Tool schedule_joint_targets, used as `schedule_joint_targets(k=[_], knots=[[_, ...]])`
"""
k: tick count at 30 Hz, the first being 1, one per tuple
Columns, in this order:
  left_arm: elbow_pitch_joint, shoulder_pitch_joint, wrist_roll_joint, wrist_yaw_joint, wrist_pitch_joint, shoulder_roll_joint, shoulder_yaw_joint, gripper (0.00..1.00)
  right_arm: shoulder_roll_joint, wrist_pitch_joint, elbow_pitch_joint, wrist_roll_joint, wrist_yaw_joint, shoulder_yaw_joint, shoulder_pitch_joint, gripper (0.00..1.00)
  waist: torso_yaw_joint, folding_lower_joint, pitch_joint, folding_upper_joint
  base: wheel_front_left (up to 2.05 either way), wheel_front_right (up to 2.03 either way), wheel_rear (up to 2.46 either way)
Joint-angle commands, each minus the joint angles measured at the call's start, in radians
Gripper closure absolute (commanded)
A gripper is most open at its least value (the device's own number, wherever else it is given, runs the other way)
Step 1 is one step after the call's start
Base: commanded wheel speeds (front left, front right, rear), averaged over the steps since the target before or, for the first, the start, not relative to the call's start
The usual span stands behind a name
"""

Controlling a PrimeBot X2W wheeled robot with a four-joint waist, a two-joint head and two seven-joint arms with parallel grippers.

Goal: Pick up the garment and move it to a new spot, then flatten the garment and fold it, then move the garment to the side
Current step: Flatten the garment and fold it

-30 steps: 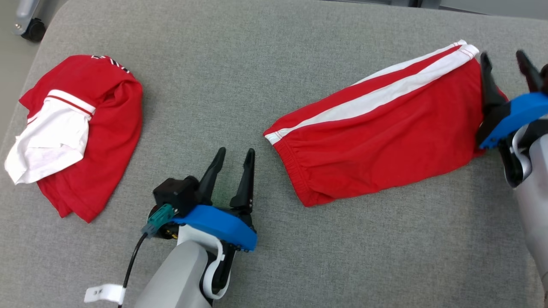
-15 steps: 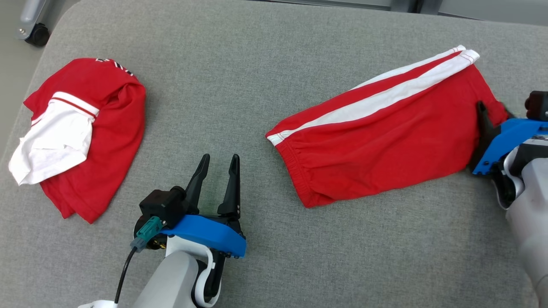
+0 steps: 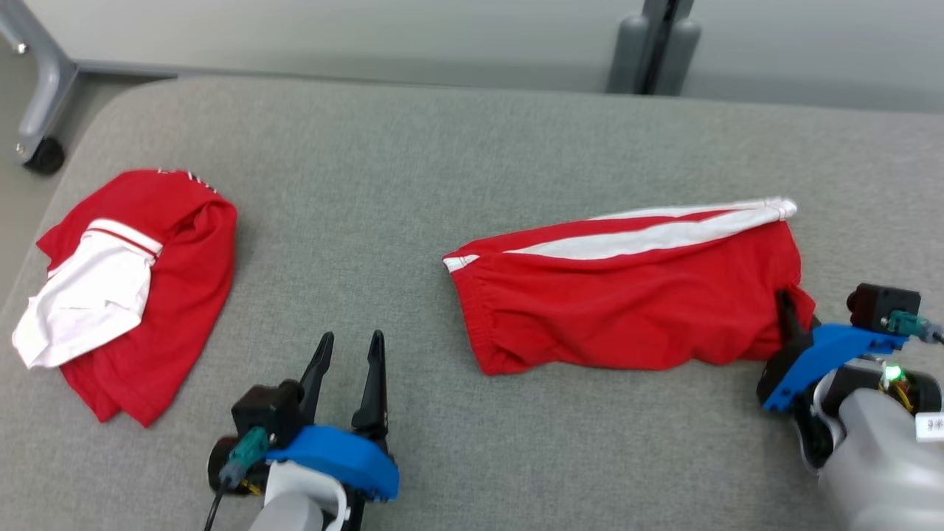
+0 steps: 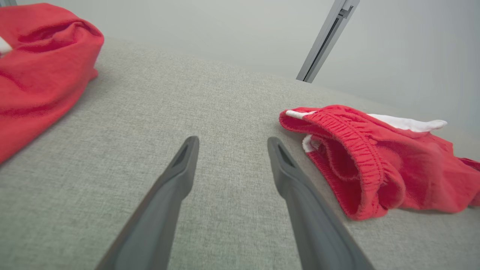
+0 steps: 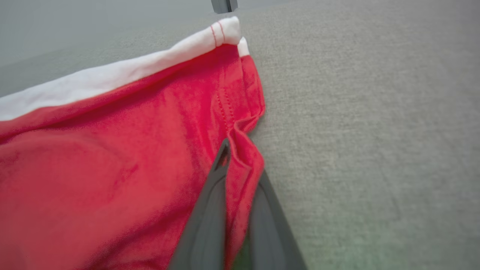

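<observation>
The red shorts, lying toward 3 o'clock on the grey pad, look light and limp, so the hem corner at their 4 o'clock, pinched tight in the right gripper, seems a sound hold, while the left gripper at 7 o'clock gapes empty

Pale left forearm sits low, close in, left jaws spread wide, pointing forward. Pale right forearm angles inward, right jaws pinched tight on white-striped red cloth shorts.
</observation>
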Motion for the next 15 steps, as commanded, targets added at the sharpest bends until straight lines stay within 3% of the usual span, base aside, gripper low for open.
schedule_joint_targets(k=[1, 9, 15], knots=[[0.006, 0.022, 0.014, -0.002, -0.004, 0.0, 0.013, 0.0, 0.006, -0.002, 0.004, 0.009, -0.002, 0.009, 0.051, 1.0, -0.046, 0.0001, -0.055, 0.0, 0.0, 0.0, 0.0], [0.013, 0.116, 0.121, -0.01, -0.004, 0.0, 0.042, 0.0, 0.01, -0.014, -0.029, 0.075, -0.001, 0.013, 0.17, 1.0, -0.079, 0.0001, -0.163, 0.0, 0.0, 0.0, 0.0], [0.004, 0.178, 0.135, -0.011, -0.004, 0.0, 0.056, 0.0, 0.001, -0.017, -0.045, 0.096, -0.001, 0.013, 0.24, 1.0, -0.072, 0.0001, -0.213, 0.0, 0.0, 0.0, 0.0]])
